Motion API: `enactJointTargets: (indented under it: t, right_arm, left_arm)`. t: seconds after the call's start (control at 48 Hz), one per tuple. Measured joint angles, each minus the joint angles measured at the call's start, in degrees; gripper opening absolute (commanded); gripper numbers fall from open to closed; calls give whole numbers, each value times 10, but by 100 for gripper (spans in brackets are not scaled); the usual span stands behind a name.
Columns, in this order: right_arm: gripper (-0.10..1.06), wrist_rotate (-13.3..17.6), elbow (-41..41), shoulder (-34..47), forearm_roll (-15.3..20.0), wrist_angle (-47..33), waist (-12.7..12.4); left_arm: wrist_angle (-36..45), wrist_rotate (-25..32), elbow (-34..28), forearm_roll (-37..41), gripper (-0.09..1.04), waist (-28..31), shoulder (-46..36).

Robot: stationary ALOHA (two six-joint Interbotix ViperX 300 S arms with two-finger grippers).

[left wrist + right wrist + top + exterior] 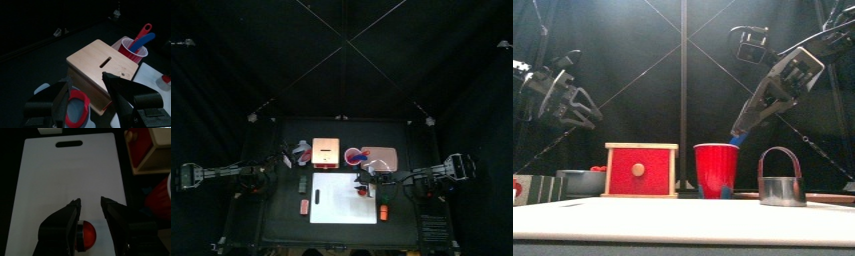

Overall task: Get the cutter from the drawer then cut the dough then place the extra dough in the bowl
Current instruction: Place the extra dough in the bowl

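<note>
We've got the left gripper (85,79) hovering, fingers apart, over the one blue-grey bowl (80,110) at 9 o'clock of the one wooden box (641,170). A red dough ring (75,94) is apparently inside, so this looks like a drop-off pose. The right gripper (89,203), fingers apart too, hangs over the white cutting board (67,178), above one round dough piece (87,234). One cutter (782,182) stands at 3 o'clock of the one red cup (716,170), which holds two knives.

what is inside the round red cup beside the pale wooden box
A red toy knife and a blue toy knife stand in the red cup, tops sticking out. Their lower ends are hidden behind its wall.
</note>
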Motion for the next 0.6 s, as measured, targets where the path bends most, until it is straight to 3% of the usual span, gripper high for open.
enactJointTargets:
  t: [0.208,0.604]
  right_arm:
    - [76,-2,-16,0,-11,-61,-4]
    - [76,2,-4,3,-2,-110,-21]
  left_arm:
    - [-10,-11,1,106,87,-43,0]
    - [-51,-11,-1,127,87,-54,0]
